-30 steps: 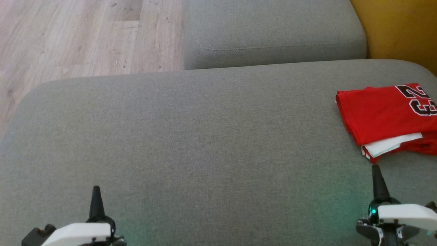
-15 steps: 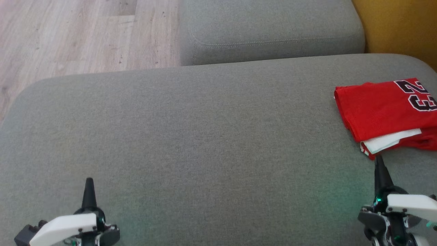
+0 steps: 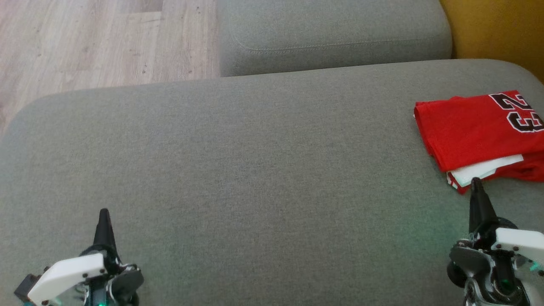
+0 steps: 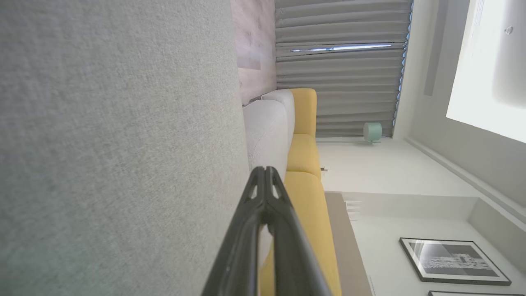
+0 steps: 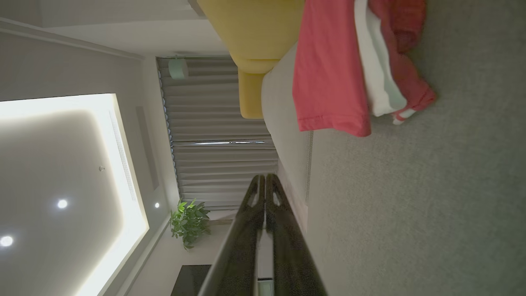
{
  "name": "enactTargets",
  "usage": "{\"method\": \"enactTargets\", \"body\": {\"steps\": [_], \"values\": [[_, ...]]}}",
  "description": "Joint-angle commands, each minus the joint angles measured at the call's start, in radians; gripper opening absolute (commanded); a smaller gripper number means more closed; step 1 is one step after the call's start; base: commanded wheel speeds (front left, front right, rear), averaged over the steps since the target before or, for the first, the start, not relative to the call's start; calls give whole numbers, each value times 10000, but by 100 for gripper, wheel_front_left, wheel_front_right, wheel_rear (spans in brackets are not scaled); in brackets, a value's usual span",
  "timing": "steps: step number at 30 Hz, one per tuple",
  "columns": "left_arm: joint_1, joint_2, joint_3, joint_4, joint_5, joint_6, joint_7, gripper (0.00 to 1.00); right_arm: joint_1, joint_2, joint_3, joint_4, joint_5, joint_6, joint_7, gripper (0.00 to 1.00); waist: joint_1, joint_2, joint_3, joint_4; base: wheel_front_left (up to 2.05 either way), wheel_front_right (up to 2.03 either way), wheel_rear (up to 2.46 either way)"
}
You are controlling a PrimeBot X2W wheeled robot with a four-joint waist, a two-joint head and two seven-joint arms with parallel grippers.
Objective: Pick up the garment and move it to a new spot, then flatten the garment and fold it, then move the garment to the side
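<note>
Two end effectors show at the bottom of the head view, both clenched with nothing between their fingers. The left end effector (image 3: 103, 212) sits at the lower left over bare grey fabric, its dark fingers pressed together into a single point. Its own wrist view confirms that the tips meet. The right end effector (image 3: 476, 182) sits at the lower right, likewise pinched to a point. In the head view its tip lines up with the near corner of the garment (image 3: 467, 127). The right wrist view, though, shows the cloth ahead of the fingertips and apart from them, so it grasps nothing.

The garment is a red jersey with a black, white-edged number 23, folded into a rough rectangle with a white layer peeking out along its near edge. It lies at the far right of the large grey cushion (image 3: 255, 170), partly cut off by the picture's right edge. Behind that cushion sits a second grey cushion (image 3: 331, 34), with pale wood floor (image 3: 85, 42) to the left and a yellow sofa (image 3: 497, 29) at the upper right.
</note>
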Motion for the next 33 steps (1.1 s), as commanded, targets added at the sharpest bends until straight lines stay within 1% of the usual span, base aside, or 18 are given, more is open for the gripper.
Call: {"method": "enactTargets", "body": {"steps": [1, 33], "values": [[-570, 93, 387, -255, -222, -126, 91, 0, -524, -196, 153, -294, 234, 39, 130, 0, 0, 0, 8, -7, 0, 0, 0], [-580, -4, 524, -247, -107, -127, 201, 0, -531, -137, 70, -288, 164, 39, 198, 0, 0, 0, 8, -7, 0, 0, 0]]}}
